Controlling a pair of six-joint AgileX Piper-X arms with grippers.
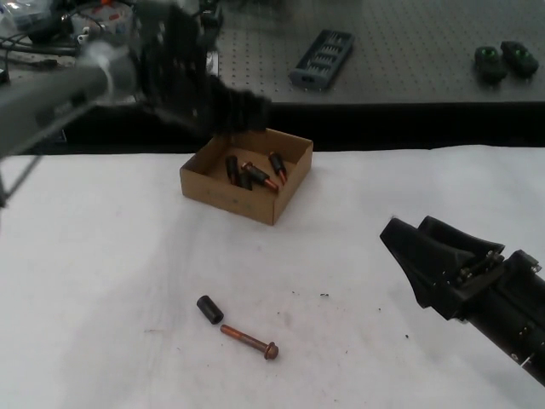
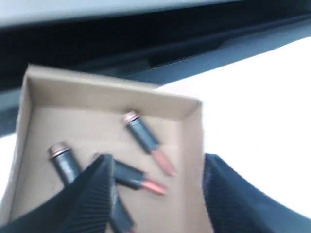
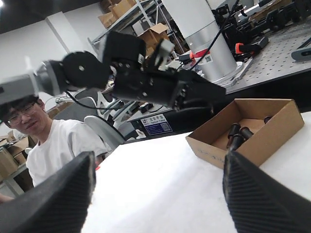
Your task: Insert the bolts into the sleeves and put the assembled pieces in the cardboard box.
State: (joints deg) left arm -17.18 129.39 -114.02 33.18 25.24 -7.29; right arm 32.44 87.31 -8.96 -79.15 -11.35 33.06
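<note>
The cardboard box (image 1: 228, 196) sits at the back middle of the white bench and holds several assembled bolt-and-sleeve pieces (image 1: 258, 175). My left gripper (image 1: 247, 115) hovers just over the box's back-left edge, open and holding nothing. In its wrist view the open gripper (image 2: 155, 204) looks down on the box (image 2: 112, 94) and the pieces (image 2: 146, 141). A loose black sleeve (image 1: 210, 308) and a copper bolt (image 1: 249, 341) lie side by side near the front. My right gripper (image 1: 407, 227) is open above the bench at the right, and in its own wrist view (image 3: 158, 199) it faces the box (image 3: 262, 141).
Behind the white bench runs a dark perforated table carrying a blue-grey rack (image 1: 321, 57) and two dark green parts (image 1: 505, 60). Cables and gear crowd the back left corner. White cloth spreads around the loose sleeve and bolt.
</note>
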